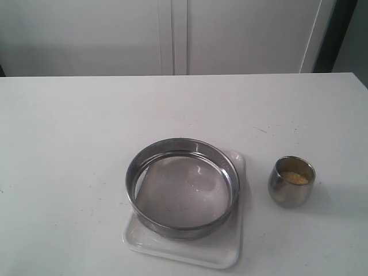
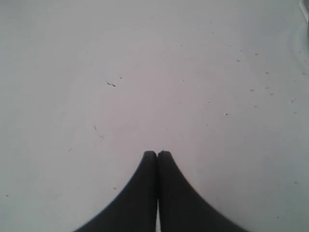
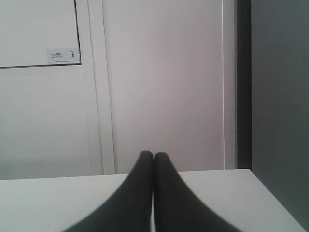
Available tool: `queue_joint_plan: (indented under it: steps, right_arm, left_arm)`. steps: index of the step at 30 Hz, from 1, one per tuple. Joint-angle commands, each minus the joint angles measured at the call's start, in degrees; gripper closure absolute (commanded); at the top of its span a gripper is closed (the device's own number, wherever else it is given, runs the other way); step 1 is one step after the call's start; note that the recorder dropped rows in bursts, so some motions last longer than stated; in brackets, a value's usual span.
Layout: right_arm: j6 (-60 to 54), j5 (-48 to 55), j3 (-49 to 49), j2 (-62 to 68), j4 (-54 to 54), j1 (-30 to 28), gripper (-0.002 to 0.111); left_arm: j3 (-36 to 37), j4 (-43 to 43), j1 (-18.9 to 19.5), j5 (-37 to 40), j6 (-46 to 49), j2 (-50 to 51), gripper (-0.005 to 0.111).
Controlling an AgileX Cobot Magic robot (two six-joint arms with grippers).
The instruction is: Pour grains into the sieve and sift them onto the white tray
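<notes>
The round steel sieve (image 1: 183, 187) with its grey mesh bottom rests on the white tray (image 1: 230, 253) near the table's front middle. To its right stands a small rounded steel cup (image 1: 291, 181) holding golden-yellow grains (image 1: 294, 177). Neither arm appears in the exterior view. My left gripper (image 2: 157, 153) is shut with nothing between its black fingers, looking down at bare white tabletop. My right gripper (image 3: 153, 154) is also shut and empty, pointing over the table's far edge toward the wall; only an edge of the sieve and tray shows in the left wrist view, and the cup is out of both wrist views.
The white table (image 1: 86, 144) spreads wide around the tray. Behind it stand white cabinet doors (image 1: 172, 34); the right wrist view shows the table's corner (image 3: 248, 170) and a dark gap (image 3: 243, 82) beside the wall panels. Small specks dot the tabletop (image 2: 251, 90).
</notes>
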Motion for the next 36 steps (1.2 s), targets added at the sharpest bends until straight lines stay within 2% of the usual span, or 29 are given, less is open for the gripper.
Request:
queue_joint_plan:
  steps: [1, 17, 28, 36]
  right_arm:
    - [-2.7, -0.7, 0.3, -0.3, -0.1, -0.3, 0.108]
    - [-2.8, 3.1, -9.4, -0.1, -0.1, -0.3, 0.108]
    - [-5.7, 2.5, -18.4, 12.3, -0.1, -0.3, 0.108]
    - [-6.0, -5.4, -20.0, 21.3, -0.1, -0.3, 0.108]
  left_arm:
    - [0.3, -0.6, -0.1, -0.3, -0.3, -0.2, 0.107]
    - [0.3, -0.6, -0.1, -0.3, -0.3, -0.2, 0.107]
    - [0.3, -0.6, -0.1, -0.3, -0.3, -0.2, 0.107]
    - [0.3, -0.6, -0.1, -0.3, -0.3, -0.2, 0.107]
